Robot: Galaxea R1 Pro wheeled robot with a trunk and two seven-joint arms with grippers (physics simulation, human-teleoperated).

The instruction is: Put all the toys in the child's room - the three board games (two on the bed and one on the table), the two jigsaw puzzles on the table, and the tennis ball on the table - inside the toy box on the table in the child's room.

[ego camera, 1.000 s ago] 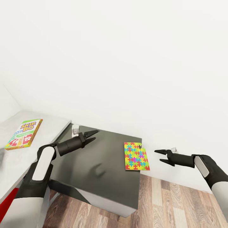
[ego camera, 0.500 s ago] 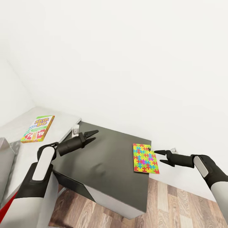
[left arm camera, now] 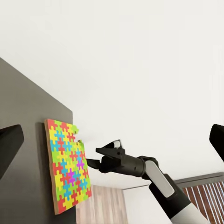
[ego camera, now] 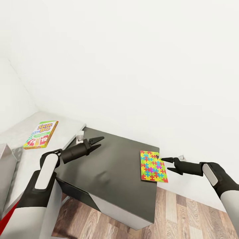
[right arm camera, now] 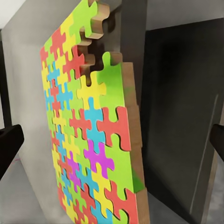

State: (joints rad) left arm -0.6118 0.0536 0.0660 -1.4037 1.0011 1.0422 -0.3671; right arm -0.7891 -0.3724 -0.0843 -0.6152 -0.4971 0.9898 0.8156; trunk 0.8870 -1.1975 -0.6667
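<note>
From the head camera I count one board game (ego camera: 40, 134) lying flat on the pale grey part of the bench (ego camera: 109, 172) and one jigsaw puzzle (ego camera: 153, 166) lying flat at the dark top's right edge, near its far corner; at the far left edge a grey translucent edge may be the toy box (ego camera: 6, 172), though I cannot tell for certain. My left tool (ego camera: 96, 141) hovers over the dark top with fingers spread and nothing between them, while my right tool (ego camera: 167, 164) hangs just beside the puzzle's right edge, fingers apart and empty. The left wrist camera looks across the dark top at that single puzzle (left arm camera: 68, 164) with the right tool (left arm camera: 103, 157) beside it. The right wrist camera faces the puzzle (right arm camera: 91, 135) close up, its far corner missing a few pieces, the tool's two fingertips wide apart at either side.
</note>
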